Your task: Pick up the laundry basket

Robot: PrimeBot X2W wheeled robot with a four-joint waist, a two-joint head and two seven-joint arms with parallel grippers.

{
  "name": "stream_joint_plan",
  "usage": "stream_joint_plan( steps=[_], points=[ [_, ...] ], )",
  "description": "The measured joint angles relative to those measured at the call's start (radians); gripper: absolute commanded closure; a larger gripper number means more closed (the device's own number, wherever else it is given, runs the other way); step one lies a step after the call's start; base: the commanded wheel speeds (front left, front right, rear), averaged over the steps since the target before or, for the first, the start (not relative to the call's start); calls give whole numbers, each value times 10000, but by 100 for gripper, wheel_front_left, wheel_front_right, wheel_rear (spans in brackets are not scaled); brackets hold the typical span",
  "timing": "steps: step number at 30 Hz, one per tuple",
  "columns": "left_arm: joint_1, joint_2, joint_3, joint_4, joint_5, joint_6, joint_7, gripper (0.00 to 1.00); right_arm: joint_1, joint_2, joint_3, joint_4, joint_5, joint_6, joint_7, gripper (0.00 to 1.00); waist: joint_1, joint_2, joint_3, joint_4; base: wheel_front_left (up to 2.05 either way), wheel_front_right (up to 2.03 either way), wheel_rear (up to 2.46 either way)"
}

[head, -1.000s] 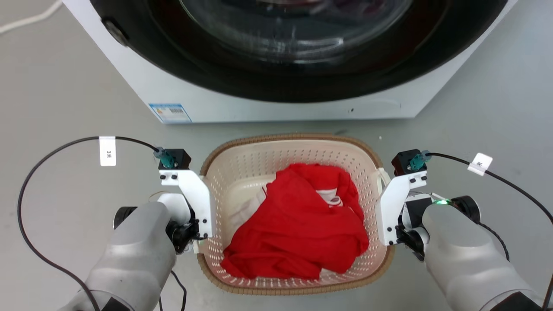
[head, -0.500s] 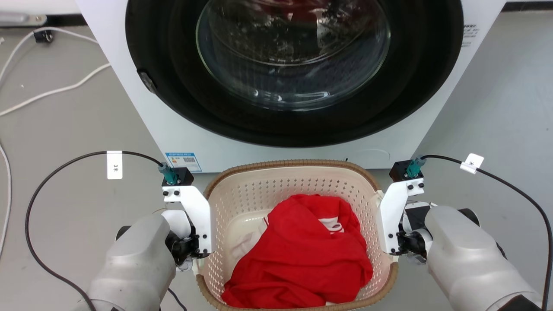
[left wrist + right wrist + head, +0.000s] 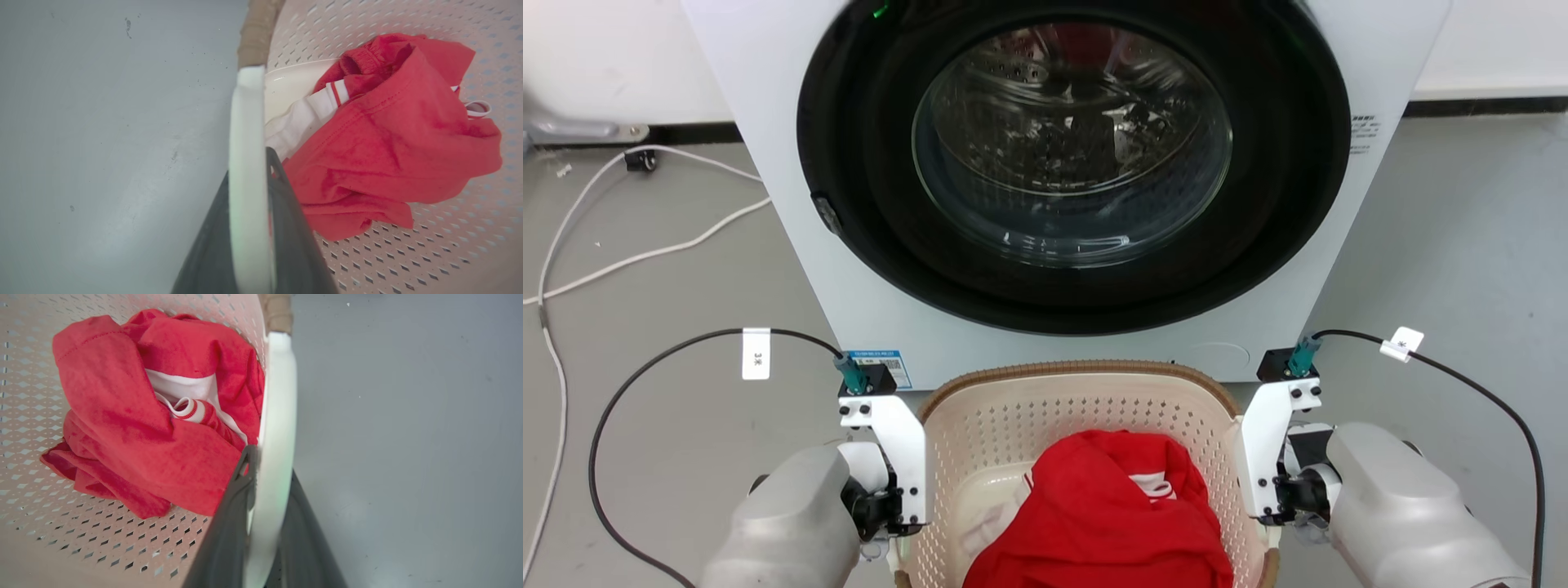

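The basket (image 3: 1078, 371) sits upright, mouth facing up, low in the head view at 6 o'clock from the washer (image 3: 1372, 73), its far rim close to the washer's front. Its white handles lie at 9 and 3 o'clock. The near rim runs off the bottom of that view, so I can't tell which axis is the longer.

The left gripper (image 3: 249, 167) is at the 9 o'clock side, its dark fingers clamped on the left handle (image 3: 245, 114), one finger inside the wall and one outside. The right gripper (image 3: 269, 465) pinches the right handle (image 3: 278, 384) at 3 o'clock the same way.

A crumpled red garment (image 3: 1111, 514) with white trim lies inside. The basket is lifted clear of the grey floor (image 3: 1462, 245). A white cable (image 3: 645, 253) trails at 9 o'clock from the washer.
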Motion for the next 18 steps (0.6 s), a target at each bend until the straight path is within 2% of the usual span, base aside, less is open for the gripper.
stream_joint_plan(
  steps=[18],
  points=[
    [524,-265,-251,144,-399,2,88,100,432,-40,82,324,407,2,171,100,1,0,-498,14,0,0,0]
  ],
)
